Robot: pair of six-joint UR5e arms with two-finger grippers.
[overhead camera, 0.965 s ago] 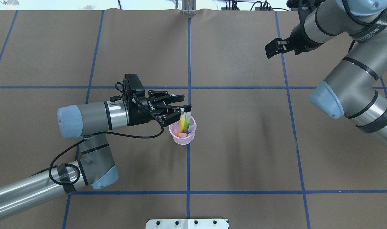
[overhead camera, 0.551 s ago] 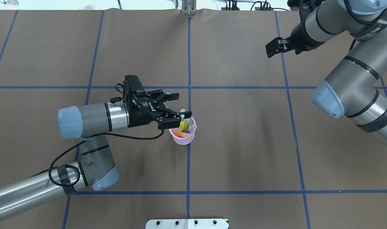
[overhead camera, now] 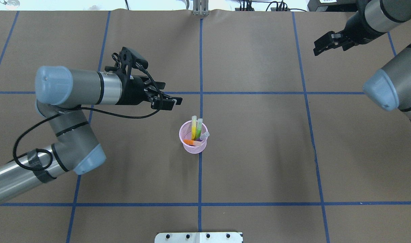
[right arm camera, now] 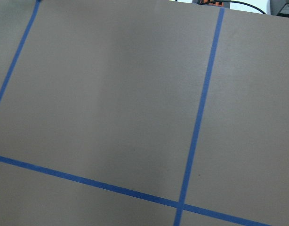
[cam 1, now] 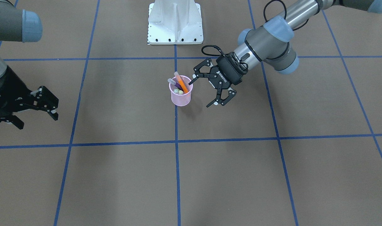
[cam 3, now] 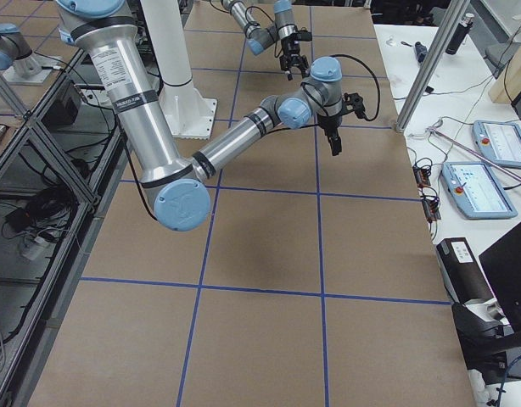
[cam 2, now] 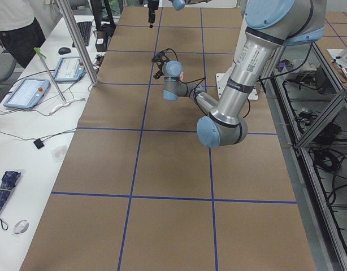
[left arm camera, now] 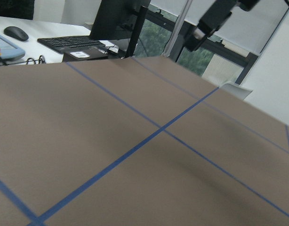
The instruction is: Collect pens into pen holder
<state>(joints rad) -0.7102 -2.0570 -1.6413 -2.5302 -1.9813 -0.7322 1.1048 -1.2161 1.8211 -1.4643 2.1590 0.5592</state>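
The pink mesh pen holder [overhead camera: 193, 149] stands upright near the table's middle and also shows in the front-facing view [cam 1: 180, 99]. It holds the yellow pen [overhead camera: 193, 128], green pen [overhead camera: 199, 128], purple pen [overhead camera: 205, 135] and orange pen [overhead camera: 192, 142]. My left gripper [overhead camera: 175, 101] is empty and apart from the cup, to its upper left in the overhead view. In the front-facing view the left gripper [cam 1: 199, 94] stands open beside the cup. My right gripper [overhead camera: 316, 48] is far off at the back right, open and empty, as the front-facing view [cam 1: 38, 123] shows.
The brown table cover [overhead camera: 259, 152] carries a grid of blue tape lines. A white mount plate [overhead camera: 198, 237] sits at the near edge. Both wrist views show bare cover and tape, and the left one also a desk with a keyboard. Desks with screens and keyboards lie beyond the table's far side.
My left gripper has drawn back from over the cup's rim, up and to the left. The right gripper has moved further right and back. All pens stay in the cup.
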